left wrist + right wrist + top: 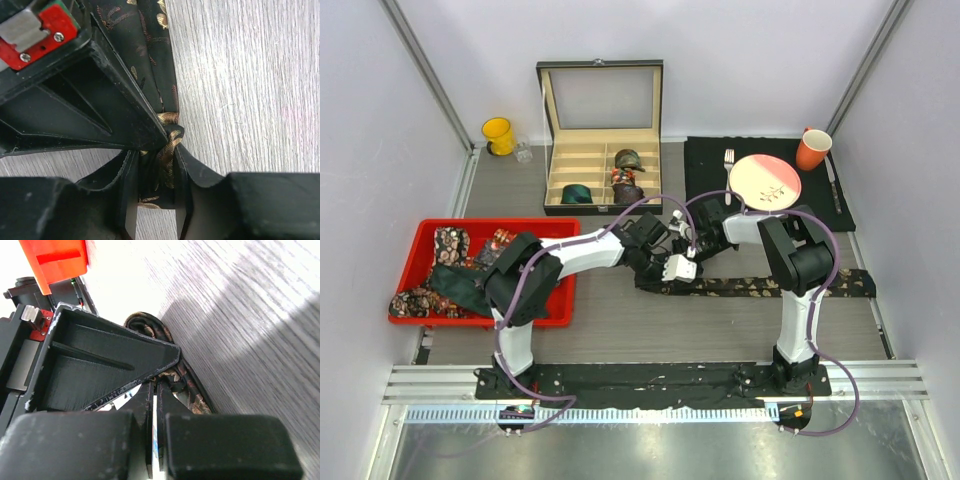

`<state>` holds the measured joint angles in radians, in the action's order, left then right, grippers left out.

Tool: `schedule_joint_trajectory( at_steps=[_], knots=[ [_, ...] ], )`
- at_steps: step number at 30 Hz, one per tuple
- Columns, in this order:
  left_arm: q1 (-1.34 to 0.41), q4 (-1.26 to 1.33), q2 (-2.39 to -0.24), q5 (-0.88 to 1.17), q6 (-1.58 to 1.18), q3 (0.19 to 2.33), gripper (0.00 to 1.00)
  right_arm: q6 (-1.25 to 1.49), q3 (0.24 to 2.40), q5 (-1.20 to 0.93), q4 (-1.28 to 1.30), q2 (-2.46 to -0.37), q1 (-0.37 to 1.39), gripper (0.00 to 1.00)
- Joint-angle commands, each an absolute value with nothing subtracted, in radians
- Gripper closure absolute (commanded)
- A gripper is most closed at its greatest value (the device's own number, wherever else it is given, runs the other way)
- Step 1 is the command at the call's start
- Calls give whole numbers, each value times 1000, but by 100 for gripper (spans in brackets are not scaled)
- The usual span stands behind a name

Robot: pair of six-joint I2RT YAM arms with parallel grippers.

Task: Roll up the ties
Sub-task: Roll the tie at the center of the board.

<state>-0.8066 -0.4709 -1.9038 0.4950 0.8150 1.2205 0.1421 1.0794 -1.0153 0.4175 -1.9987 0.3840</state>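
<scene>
A dark patterned tie [770, 286] lies stretched across the grey surface [650, 335]. Its left end is bunched between the left jaws, which pinch it. The right jaws are pressed together, tips just beside that curled end. Farther back, four rolled ties [627, 158] sit in the open box [582, 142].

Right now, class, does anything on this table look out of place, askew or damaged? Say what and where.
Nothing looks spilled or damaged. The one untidy spot is the red tray at the left: its ties lie crumpled in a heap, unlike the rolled ties in the box.
</scene>
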Motion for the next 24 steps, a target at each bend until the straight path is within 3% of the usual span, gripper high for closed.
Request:
schedule_joint_trajectory(
  at_steps=[1, 4, 7, 10, 15, 24],
  knots=[
    [-796, -545, -1901, 514, 818, 1232, 49, 135, 1095, -986, 422, -2013, 388, 99],
    [-796, -500, -1879, 523, 733, 1224, 26, 147, 1083, -994, 428, -2013, 388, 99],
    [-795, -535, -1847, 532, 733, 1230, 11, 147, 1085, -994, 423, -2003, 387, 99],
    [-770, -528, -1798, 534, 733, 1213, 2, 211, 1085, -992, 341, -2011, 383, 99],
    [-726, -390, -1709, 525, 678, 1138, 0, 249, 1039, -982, 276, -1993, 380, 99],
    [-695, -335, -1735, 561, 722, 1068, 1, 101, 1081, -965, 434, -2036, 347, 99]
  ],
)
